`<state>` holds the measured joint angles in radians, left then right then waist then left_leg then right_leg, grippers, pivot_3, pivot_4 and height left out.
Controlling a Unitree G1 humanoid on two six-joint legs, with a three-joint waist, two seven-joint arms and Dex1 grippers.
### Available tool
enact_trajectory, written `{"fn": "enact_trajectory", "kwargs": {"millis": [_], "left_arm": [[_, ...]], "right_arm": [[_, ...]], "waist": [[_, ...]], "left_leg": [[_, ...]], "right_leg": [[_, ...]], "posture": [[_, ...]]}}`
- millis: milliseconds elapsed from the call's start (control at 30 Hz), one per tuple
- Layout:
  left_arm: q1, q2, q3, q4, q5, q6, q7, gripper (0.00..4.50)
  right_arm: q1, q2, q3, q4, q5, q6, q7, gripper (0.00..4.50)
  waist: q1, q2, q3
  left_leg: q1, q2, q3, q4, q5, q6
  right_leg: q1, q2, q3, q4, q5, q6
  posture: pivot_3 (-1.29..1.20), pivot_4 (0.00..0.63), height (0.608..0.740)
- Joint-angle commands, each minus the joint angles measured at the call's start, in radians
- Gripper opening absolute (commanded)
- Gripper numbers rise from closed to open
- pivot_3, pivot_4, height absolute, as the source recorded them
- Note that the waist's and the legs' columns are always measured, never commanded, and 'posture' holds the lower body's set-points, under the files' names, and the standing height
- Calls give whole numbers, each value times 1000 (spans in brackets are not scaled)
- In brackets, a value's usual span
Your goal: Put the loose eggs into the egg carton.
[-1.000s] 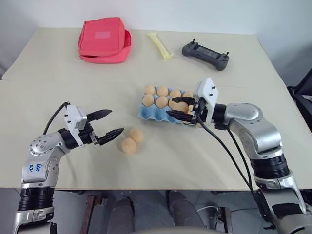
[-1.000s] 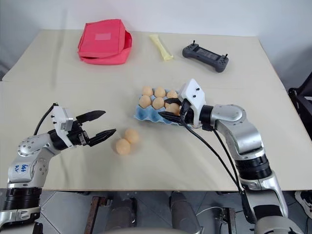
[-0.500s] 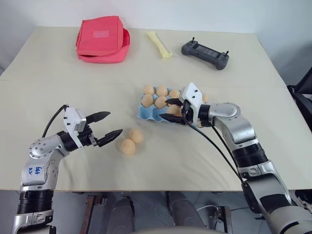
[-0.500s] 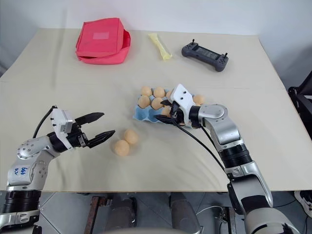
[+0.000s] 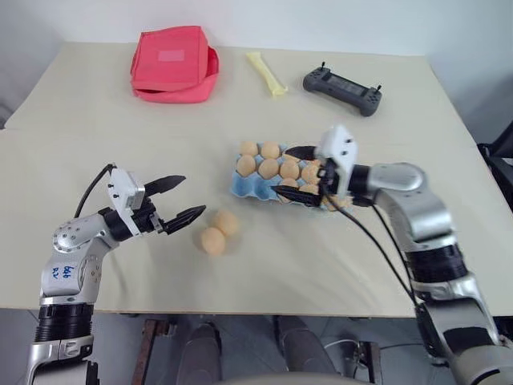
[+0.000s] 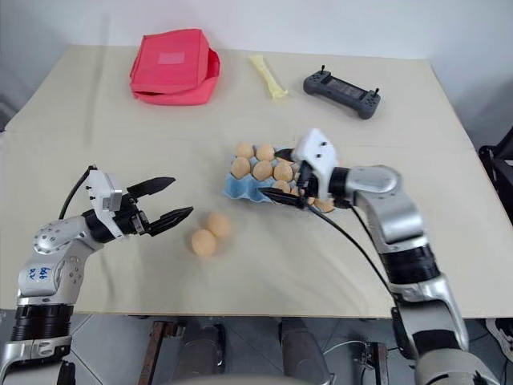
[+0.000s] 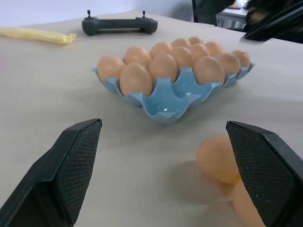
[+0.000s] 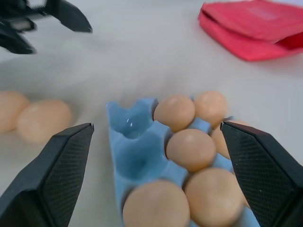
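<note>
The carton (image 5: 272,178), light blue moulded cups with no lid, lies mid-surface, its long axis running left-right and tilted slightly toward the robot at the right end. Tan-orange eggs fill most cups. Two loose eggs (image 5: 218,232) touch each other beside its near-left corner. Both jaws stand wide and empty: right gripper (image 5: 295,174) over the carton, left gripper (image 5: 178,200) near the eggs.

tan-orange eggs (image 5: 219,232), light blue carton (image 5: 240,184), red pouch (image 5: 172,63) — pale yellow strip (image 5: 266,74), perhaps plastic
</note>
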<state>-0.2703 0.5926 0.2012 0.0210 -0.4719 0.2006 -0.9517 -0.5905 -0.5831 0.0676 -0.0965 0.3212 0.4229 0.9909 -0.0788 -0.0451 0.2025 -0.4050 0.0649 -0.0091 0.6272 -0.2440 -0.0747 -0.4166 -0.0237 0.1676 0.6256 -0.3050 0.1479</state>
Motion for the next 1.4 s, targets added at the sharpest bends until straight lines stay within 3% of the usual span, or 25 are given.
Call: {"fn": "enact_trajectory", "kwargs": {"millis": [33,267,433,767,1133,1400], "left_arm": [[-30,4,-1,0,-4,-12,-7,4500],[-19,30,21,5,-7,-11,-14,4500],[-5,45,34,3,-9,-8,-14,4500],[85,51,77,-167,-36,59,77,4500],[405,103,164,-733,-127,550,394,4500],[388,83,40,-803,-92,650,510,4500]], "right_arm": [[92,-77,-66,-108,69,34,52,4486],[313,-244,-208,-215,156,97,107,4486],[379,-291,-258,-229,180,101,114,4486],[285,-244,-174,-191,181,82,116,4486],[149,-214,-59,-55,155,32,227,4486],[61,-175,5,32,128,-3,270,4486]], "waist": [[-1,0,0],[-6,0,0],[-6,0,0],[-5,0,0],[-6,0,0],[-7,0,0]], "left_leg": [[0,0,0,0,0,0],[1,0,0,1,0,0],[1,0,0,2,0,0],[1,0,1,2,0,0],[1,0,1,2,-2,1],[2,0,1,5,-2,1]], "right_leg": [[0,0,0,0,0,0],[0,0,1,1,0,0],[1,0,1,1,0,0],[1,0,1,0,-2,-3],[1,-1,1,0,-3,-3],[3,0,2,-1,-7,-11]], "posture": [[0,150,740],[0,150,740],[0,150,740],[0,150,740],[0,150,740],[0,150,740]]}}
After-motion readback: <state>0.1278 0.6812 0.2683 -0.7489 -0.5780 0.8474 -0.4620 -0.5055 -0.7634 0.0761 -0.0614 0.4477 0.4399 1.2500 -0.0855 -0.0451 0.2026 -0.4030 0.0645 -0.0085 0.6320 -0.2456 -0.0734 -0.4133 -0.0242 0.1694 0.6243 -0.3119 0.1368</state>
